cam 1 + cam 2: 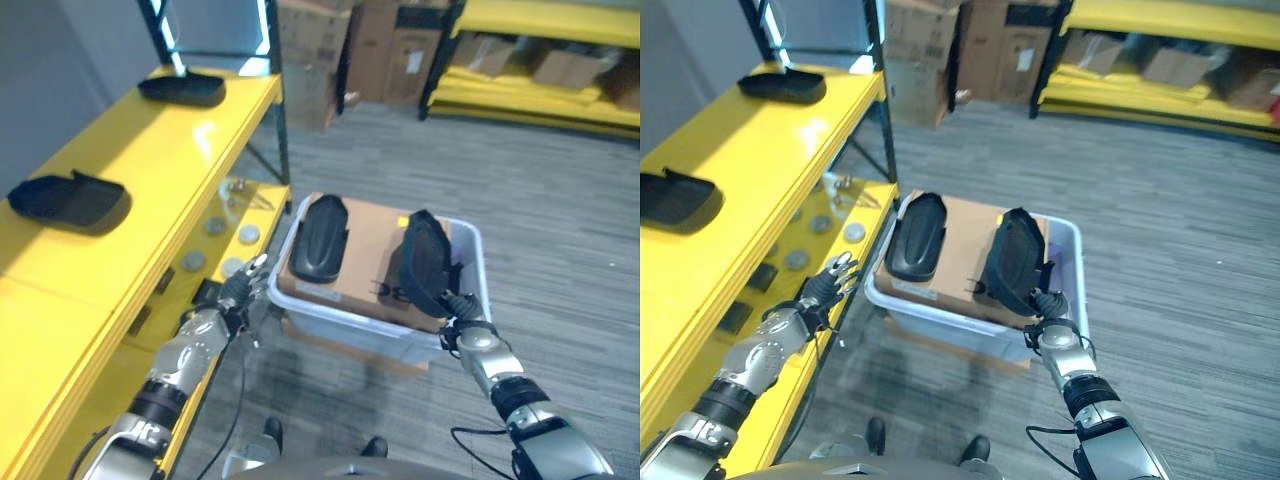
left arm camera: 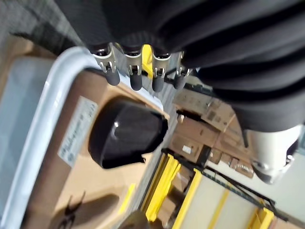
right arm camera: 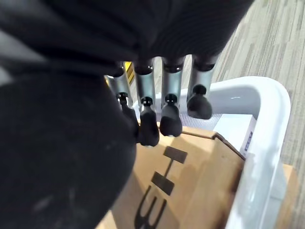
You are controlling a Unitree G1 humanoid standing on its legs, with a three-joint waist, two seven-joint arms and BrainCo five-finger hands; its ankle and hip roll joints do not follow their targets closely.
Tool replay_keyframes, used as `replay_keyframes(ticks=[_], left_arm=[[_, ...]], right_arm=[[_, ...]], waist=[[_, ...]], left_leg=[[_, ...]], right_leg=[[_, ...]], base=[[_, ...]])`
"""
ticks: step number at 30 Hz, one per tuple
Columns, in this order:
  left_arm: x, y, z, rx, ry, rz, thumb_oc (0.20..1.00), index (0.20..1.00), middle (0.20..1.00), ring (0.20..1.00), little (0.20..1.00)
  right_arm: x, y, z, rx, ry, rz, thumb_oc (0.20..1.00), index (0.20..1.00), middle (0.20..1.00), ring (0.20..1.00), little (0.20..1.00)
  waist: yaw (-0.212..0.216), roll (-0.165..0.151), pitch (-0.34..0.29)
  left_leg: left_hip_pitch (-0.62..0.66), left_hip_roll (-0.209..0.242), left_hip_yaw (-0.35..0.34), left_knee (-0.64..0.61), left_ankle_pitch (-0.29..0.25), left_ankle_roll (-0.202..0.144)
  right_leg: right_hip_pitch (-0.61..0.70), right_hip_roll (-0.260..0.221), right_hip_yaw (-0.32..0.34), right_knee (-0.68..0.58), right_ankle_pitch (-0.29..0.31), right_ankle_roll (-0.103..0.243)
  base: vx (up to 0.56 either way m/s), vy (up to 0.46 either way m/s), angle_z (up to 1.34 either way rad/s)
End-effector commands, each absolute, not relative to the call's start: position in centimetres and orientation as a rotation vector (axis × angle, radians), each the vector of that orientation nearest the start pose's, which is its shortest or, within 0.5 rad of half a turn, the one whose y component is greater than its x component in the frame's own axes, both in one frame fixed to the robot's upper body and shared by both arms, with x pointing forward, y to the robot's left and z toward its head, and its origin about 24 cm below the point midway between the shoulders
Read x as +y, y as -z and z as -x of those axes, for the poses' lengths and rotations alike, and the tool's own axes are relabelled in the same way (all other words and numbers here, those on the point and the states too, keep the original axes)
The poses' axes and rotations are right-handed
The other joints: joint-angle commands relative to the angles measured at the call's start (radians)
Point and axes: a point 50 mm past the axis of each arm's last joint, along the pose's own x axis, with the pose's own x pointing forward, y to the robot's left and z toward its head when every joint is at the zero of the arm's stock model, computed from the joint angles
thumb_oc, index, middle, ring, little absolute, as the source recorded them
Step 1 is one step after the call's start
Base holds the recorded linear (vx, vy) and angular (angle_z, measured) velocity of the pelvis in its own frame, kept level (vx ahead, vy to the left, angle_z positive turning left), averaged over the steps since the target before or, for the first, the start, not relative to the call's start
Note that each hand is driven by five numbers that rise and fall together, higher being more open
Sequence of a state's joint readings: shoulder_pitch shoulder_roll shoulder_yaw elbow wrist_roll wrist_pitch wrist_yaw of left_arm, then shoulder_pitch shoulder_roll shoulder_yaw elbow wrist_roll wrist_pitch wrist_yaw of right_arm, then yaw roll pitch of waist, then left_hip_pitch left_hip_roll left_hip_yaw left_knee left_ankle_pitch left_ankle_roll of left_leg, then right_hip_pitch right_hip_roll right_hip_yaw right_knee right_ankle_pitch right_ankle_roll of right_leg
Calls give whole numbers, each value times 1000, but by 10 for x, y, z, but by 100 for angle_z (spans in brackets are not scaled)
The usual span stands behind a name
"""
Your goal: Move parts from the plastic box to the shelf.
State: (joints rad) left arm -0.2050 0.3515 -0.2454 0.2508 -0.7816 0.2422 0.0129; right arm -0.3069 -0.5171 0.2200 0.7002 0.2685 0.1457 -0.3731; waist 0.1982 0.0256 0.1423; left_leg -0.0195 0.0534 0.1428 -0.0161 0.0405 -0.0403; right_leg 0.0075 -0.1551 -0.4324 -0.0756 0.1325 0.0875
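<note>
The right hand [image 1: 452, 312] is holding a black curved plastic part [image 1: 424, 262] tilted above the cardboard in the pale plastic box [image 1: 474, 245]. The left hand [image 1: 238, 290] is hanging open, holding nothing, beside the yellow metal shelf [image 1: 150, 150], nearer the second flat black part [image 1: 320, 238].

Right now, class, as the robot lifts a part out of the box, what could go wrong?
The right hand grips the right black part by its near edge, so it could tip or slip. The raised part could knock the other part resting loose on the cardboard in the plastic box.
</note>
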Motion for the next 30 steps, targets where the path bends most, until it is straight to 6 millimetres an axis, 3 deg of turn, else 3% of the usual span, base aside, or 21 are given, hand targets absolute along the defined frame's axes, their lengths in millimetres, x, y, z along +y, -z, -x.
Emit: replay_keyframes(ticks=[1,8,15,16,17,22,30], left_arm=[[167,-40,-289,236,249,327,1000,1000,1000,1000,1000],[192,-33,-267,259,263,322,1000,1000,1000,1000,1000],[194,-27,-256,287,298,333,1000,1000,1000,1000,1000],[194,-25,-255,289,302,329,1000,1000,1000,1000,1000],[194,-24,-254,293,304,330,1000,1000,1000,1000,1000],[193,-20,-250,300,337,316,1000,1000,1000,1000,1000],[197,-23,-251,298,343,315,1000,1000,1000,1000,1000]], right_arm=[[-295,-31,-306,301,510,423,200,200,200,200,200],[-328,-29,-290,337,666,400,200,200,200,200,200],[-343,-29,-285,390,705,427,225,225,225,225,225],[-344,-28,-284,402,719,423,551,551,551,551,551],[-345,-26,-283,408,725,421,1000,1000,1000,1000,1000],[-354,-26,-278,427,810,373,1000,1000,1000,1000,1000],[-369,-47,-284,391,885,351,1000,1000,1000,1000,1000]], waist=[[51,-5,-6],[110,10,61],[129,13,98],[132,10,101],[133,8,103],[138,-2,112],[141,-7,129]], left_leg=[[-115,16,-46,53,-14,-17],[-174,-13,-100,76,-4,-8],[-199,-21,-113,87,3,-8],[-201,-22,-114,87,3,-8],[-201,-22,-114,87,3,-8],[-198,-19,-112,85,1,-7],[-213,-17,-110,91,0,-7]], right_leg=[[2,-98,3,147,-136,94],[-10,-106,-22,160,-138,93],[-13,-104,-30,161,-138,91],[-13,-103,-30,160,-137,91],[-13,-103,-31,160,-136,92],[-14,-99,-30,161,-136,93],[-25,-99,-28,166,-137,98]], base=[[-225,-40,27],[-43,-17,22],[-26,-3,11],[0,0,0],[14,-22,3],[7,-10,2],[0,0,0]])
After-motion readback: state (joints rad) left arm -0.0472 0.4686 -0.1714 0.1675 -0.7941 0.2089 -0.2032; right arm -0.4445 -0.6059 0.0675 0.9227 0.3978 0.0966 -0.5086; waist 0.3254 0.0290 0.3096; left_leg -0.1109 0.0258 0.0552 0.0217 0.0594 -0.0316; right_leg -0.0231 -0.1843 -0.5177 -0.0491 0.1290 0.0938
